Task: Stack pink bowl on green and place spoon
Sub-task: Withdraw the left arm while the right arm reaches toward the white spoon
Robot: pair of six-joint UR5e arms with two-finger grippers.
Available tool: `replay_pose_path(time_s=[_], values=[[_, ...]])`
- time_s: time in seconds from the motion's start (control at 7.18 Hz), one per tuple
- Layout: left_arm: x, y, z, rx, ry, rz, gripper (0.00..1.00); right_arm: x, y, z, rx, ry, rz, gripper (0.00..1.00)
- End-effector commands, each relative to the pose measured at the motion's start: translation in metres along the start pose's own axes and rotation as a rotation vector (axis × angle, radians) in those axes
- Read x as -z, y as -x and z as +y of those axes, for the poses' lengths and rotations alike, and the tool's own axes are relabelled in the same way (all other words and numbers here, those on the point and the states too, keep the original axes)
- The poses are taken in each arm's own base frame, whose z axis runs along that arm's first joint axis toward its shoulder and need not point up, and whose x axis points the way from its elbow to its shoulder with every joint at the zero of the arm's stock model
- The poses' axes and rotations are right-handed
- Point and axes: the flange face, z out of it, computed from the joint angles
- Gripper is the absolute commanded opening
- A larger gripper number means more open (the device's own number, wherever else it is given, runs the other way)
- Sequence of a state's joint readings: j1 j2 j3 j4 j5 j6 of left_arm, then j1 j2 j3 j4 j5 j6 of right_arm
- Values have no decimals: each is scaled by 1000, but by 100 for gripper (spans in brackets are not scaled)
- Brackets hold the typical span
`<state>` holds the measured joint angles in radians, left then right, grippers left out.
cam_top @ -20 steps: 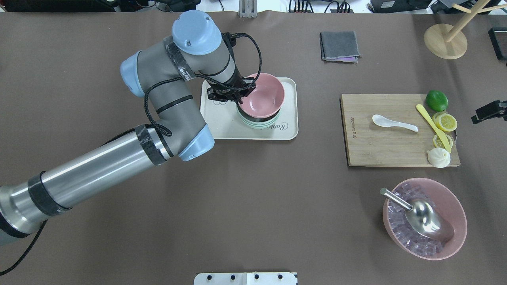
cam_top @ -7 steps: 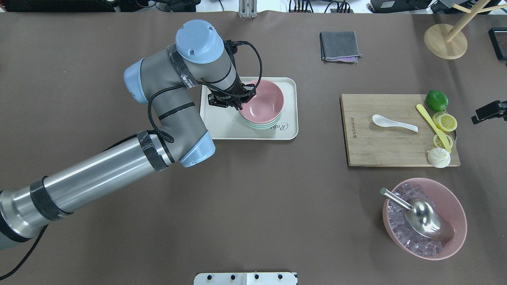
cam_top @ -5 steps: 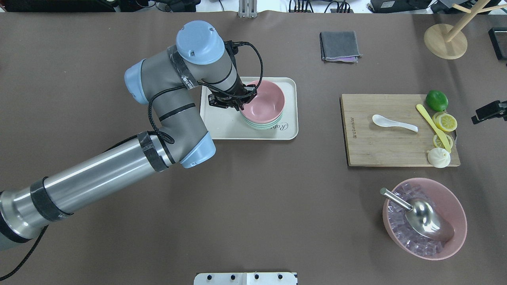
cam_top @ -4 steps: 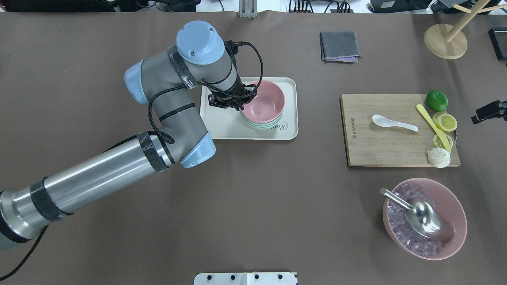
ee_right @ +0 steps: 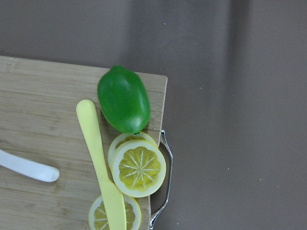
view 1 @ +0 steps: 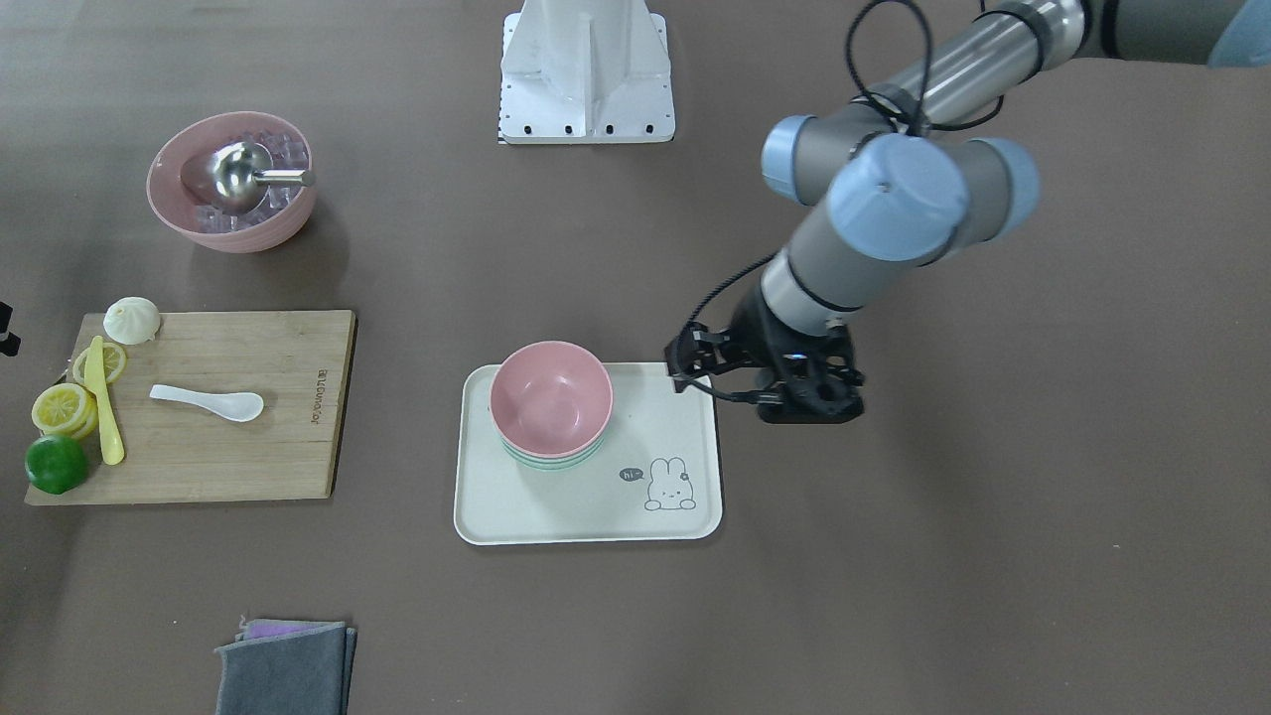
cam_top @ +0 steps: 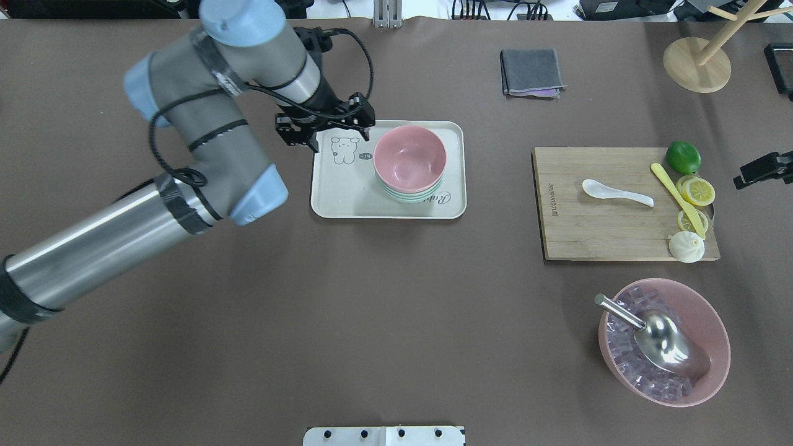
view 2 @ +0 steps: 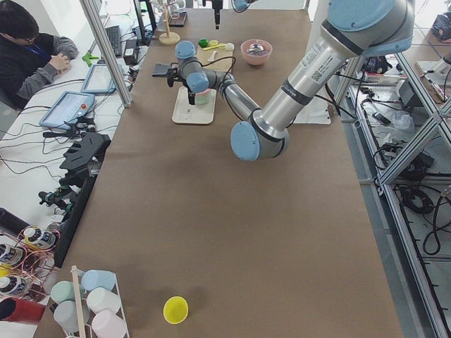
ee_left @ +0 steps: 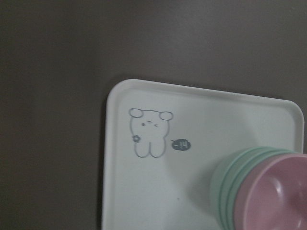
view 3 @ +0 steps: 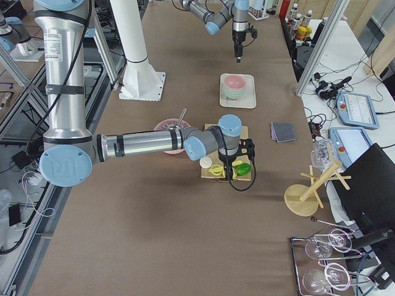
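The pink bowl (cam_top: 409, 158) sits nested in the green bowl (cam_top: 412, 197) on the white tray (cam_top: 337, 192); both also show in the front view (view 1: 551, 392) and the left wrist view (ee_left: 278, 201). My left gripper (cam_top: 325, 130) hangs above the tray's far left corner, clear of the bowls, open and empty. The white spoon (cam_top: 616, 192) lies on the wooden cutting board (cam_top: 595, 229). My right gripper (cam_top: 765, 170) shows only partly at the right edge, over the lime end of the board. Its jaws are open.
On the board lie a lime (cam_top: 683, 157), a yellow knife (cam_top: 675, 198), lemon slices and a bun (cam_top: 686, 246). A pink bowl of ice with a metal scoop (cam_top: 663, 341) stands front right. A grey cloth (cam_top: 531, 72) and a wooden stand (cam_top: 697, 62) are at the back.
My left gripper has let go of the pink bowl's rim, risen and moved left off the bowls. The pink bowl stays nested in the green one.
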<state>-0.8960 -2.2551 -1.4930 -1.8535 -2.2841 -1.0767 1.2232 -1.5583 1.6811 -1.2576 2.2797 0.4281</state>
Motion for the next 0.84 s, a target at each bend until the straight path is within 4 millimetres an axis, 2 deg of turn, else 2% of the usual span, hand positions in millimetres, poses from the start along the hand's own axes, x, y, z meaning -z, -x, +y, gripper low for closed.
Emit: replay_pose_path(time_s=[0.0, 0.28, 0.42, 0.56, 0.7], values=[[79, 157, -17, -173, 1, -54, 99, 4, 50, -28, 46, -27, -30, 100], [125, 319, -11, -326, 4, -118, 99, 3, 118, -56, 176, -70, -32, 100], [145, 389, -7, -385, 8, -154, 99, -13, 147, -61, 291, -107, 50, 100], [155, 448, -6, -423, 21, -177, 99, -34, 173, -60, 459, -110, 107, 100], [157, 468, -7, -437, 30, -183, 99, -40, 172, -56, 662, -97, 144, 100]])
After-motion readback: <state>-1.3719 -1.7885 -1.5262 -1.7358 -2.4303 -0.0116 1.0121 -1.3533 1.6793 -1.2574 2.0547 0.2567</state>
